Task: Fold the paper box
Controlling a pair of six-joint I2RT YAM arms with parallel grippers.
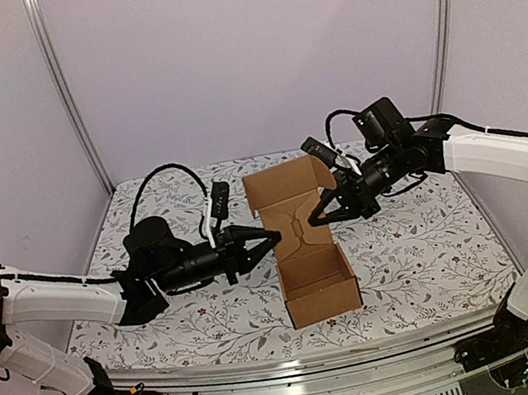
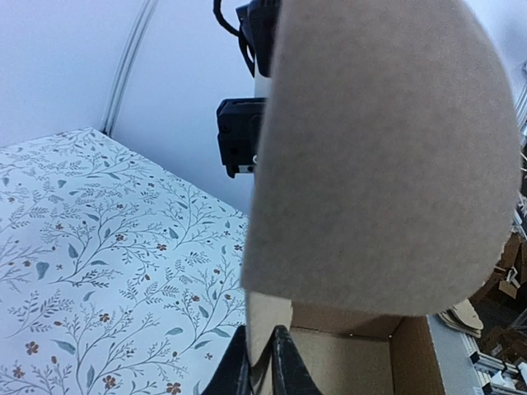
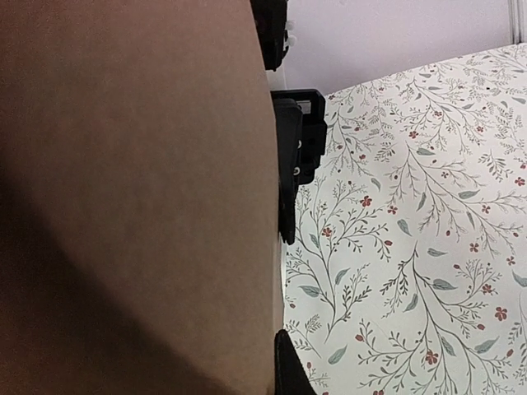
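Note:
The brown paper box (image 1: 319,285) lies mid-table with its tray open upward and its lid panel (image 1: 287,183) standing at the far end. My left gripper (image 1: 271,240) is shut on the box's left side flap; in the left wrist view its fingertips (image 2: 284,358) pinch the thin cardboard edge (image 2: 268,321) under a large rounded flap (image 2: 379,164). My right gripper (image 1: 316,217) meets the right side flap from the other side. In the right wrist view cardboard (image 3: 132,197) fills the left half, one finger (image 3: 290,374) lies against it and the other is hidden behind it.
The table carries a floral cloth (image 1: 422,232). Pale walls and metal posts (image 1: 63,89) enclose the back and sides. A metal rail (image 1: 303,368) runs along the near edge. The other arm's black wrist parts show past the flap (image 2: 240,136) (image 3: 298,140).

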